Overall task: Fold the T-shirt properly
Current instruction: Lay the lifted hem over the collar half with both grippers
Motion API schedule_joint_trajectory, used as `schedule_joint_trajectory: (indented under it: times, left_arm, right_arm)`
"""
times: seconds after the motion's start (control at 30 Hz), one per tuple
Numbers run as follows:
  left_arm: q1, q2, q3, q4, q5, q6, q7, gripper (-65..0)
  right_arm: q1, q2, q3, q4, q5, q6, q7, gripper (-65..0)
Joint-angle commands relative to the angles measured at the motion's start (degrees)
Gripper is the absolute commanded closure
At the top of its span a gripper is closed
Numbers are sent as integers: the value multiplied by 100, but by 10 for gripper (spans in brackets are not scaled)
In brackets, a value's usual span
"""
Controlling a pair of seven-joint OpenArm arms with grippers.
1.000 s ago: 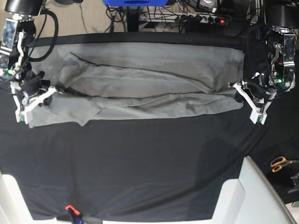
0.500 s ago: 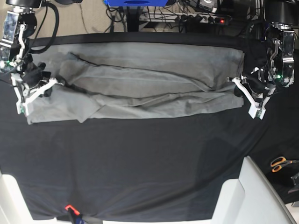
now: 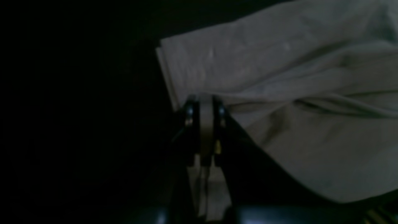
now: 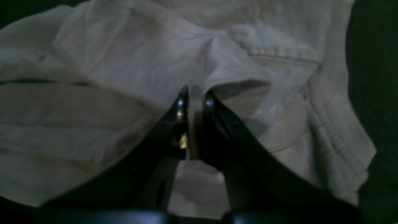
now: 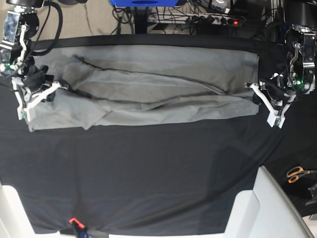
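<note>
The grey T-shirt (image 5: 148, 84) lies stretched sideways across the far half of the table, its near part folded over in a long flap. At the shirt's right end in the base view, my left gripper (image 5: 253, 90) is shut on the cloth. The left wrist view shows that gripper (image 3: 203, 104) pinching an edge fold of the T-shirt (image 3: 279, 77). My right gripper (image 5: 58, 87) is shut on the shirt's other end. In the right wrist view this gripper (image 4: 193, 95) clamps a ridge of the T-shirt (image 4: 124, 62) near a stitched hem.
The black table cloth (image 5: 148, 168) covers the table. White bins stand at the front right (image 5: 262, 208) and front left (image 5: 10, 213). Orange-handled scissors (image 5: 297, 173) lie at the right edge. Cables and a power strip (image 5: 218, 20) run behind the table.
Both grippers stayed shut on the shirt and shifted slightly toward the far side and outward. The near flap is now drawn flatter and tauter.
</note>
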Motion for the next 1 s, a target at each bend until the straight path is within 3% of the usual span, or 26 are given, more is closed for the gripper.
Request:
schedule_joint_trajectory:
  times: [0.0,0.87,0.97]
  left_arm:
    - [-109,-165,29,69,-28,17,-90,0]
    - [-91,-218,161,77,-28,17,-90,0]
    - [-91,-235,416,77,-28,17,-90,0]
  right_arm:
    - [60,68,117,106,43,3,99,0]
    - [-19,60,293,80,34,3,73,0]
    - [-28,60,293,80,34,3,73,-5]
